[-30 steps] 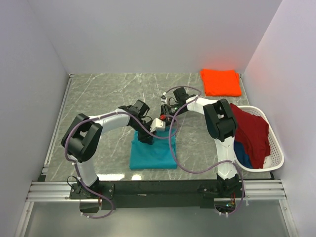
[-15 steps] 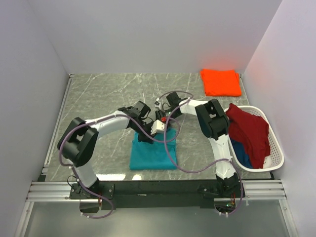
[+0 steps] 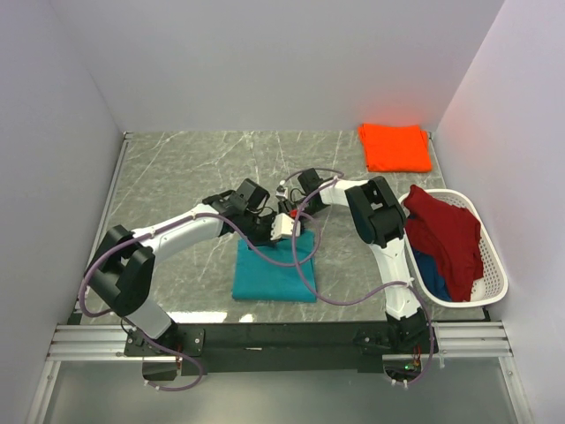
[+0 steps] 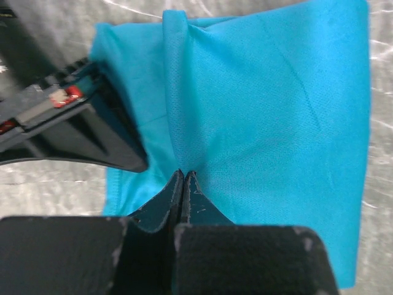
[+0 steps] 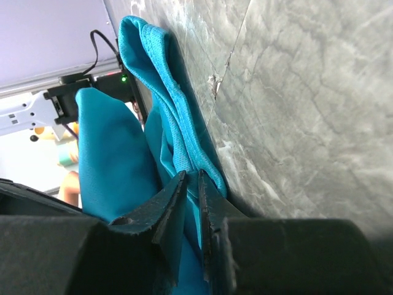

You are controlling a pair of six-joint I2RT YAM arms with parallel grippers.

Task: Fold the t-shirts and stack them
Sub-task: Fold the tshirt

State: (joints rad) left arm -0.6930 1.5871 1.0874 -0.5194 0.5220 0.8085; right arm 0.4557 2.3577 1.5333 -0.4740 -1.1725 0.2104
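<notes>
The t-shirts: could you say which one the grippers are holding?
The teal t-shirt, mid-table; the orange t-shirt lies far right, the red t-shirt sits in the basket.

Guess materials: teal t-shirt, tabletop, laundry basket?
Teal t-shirt: thin knit, probably synthetic sports mesh; fine pinhole texture, faint sheen, soft creases.
Tabletop: grey marble-look surface with white veins and a slight gloss; stone or printed laminate, cannot tell which.
Laundry basket: white moulded plastic by the look, rigid rim, openwork wall.

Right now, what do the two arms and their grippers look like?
The left arm and right arm have white links and bulky black joint housings, each trailed by a loose purplish cable. The left gripper and right gripper have black, tapered fingers.
</notes>
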